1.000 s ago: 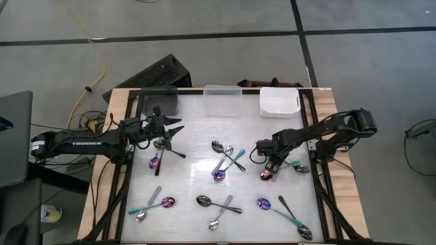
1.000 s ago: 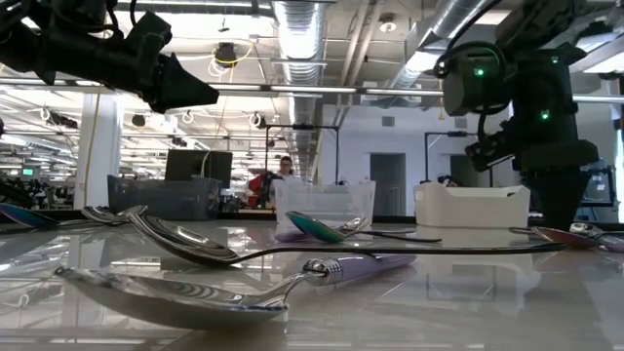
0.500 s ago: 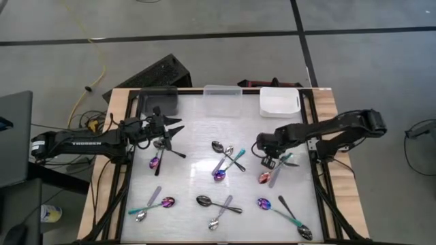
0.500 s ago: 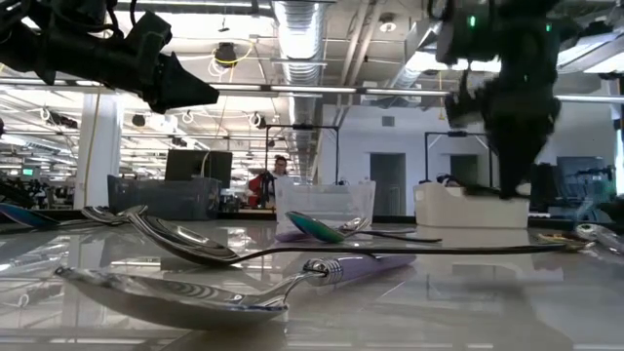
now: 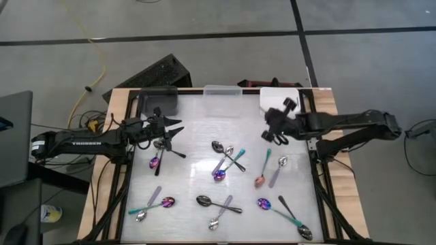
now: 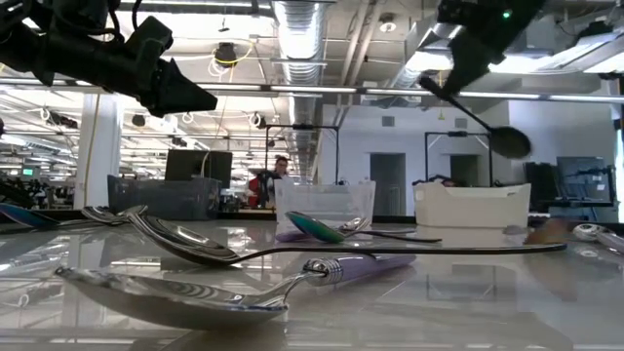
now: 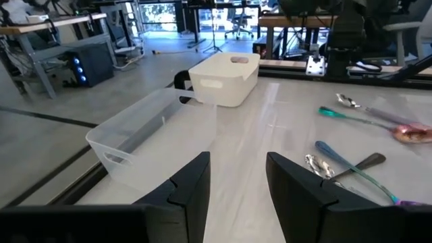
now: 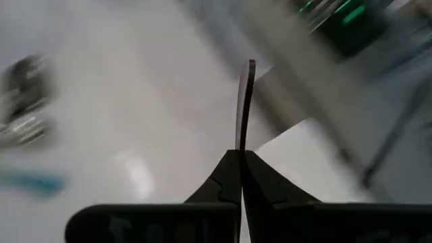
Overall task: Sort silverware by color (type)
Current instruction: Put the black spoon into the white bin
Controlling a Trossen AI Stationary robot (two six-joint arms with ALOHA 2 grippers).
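Now right gripper (image 5: 274, 126) is clenched on a dark spoon (image 6: 478, 113) beside the white bin (image 5: 295, 102), bowl angled down; left gripper (image 5: 172, 130) hovers, fingers apart.

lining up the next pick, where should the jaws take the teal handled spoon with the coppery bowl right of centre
Grip the teal-handled, coppery-bowled metal spoon mid-handle, straight down from above, jaws across it. It lies flat, and its bowl end crowds the handle of a shiny silver spoon. The right gripper, shut on a dark spoon, is nearest.
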